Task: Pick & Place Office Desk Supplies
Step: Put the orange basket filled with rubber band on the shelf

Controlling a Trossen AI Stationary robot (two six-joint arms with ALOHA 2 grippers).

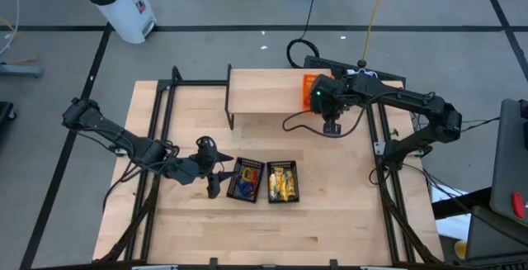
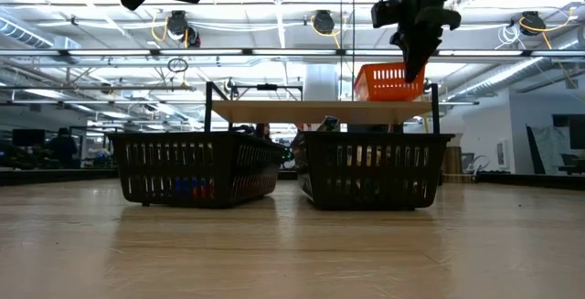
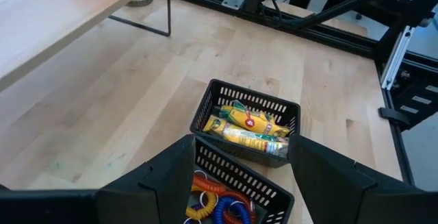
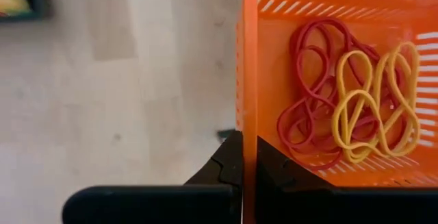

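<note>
The right gripper (image 1: 331,126) is hanging over the far right part of the light wooden table (image 1: 330,220), at the right end of the low wooden shelf (image 1: 262,92), and its two dark fingers (image 4: 226,166) are pressing together on the near wall of the orange perforated plastic basket (image 4: 328,5), one finger outside the wall and one inside, so the gripper is clamping the basket rim. Thin rubber-band loops are lying inside this orange basket: a tangle of red loops (image 4: 311,90) and, touching it, a tangle of yellow loops (image 4: 376,107). In the low view the same basket (image 2: 388,82) is sitting on top of the shelf, with the right gripper reaching down onto it from above. The left gripper (image 1: 213,181) is hovering over the near centre of the table, just beside two small black mesh trays, and its wide dark fingers (image 3: 328,176) are standing well apart with nothing between them. The left black mesh tray (image 1: 247,179) is holding coiled loops in orange-red, yellow and blue (image 3: 219,207). The right black mesh tray (image 1: 282,181), touching or almost touching the first, is holding yellow packets with green and red printing (image 3: 250,125). A white bin (image 1: 118,2) is standing on the grey floor beyond the far left corner of the table
</note>
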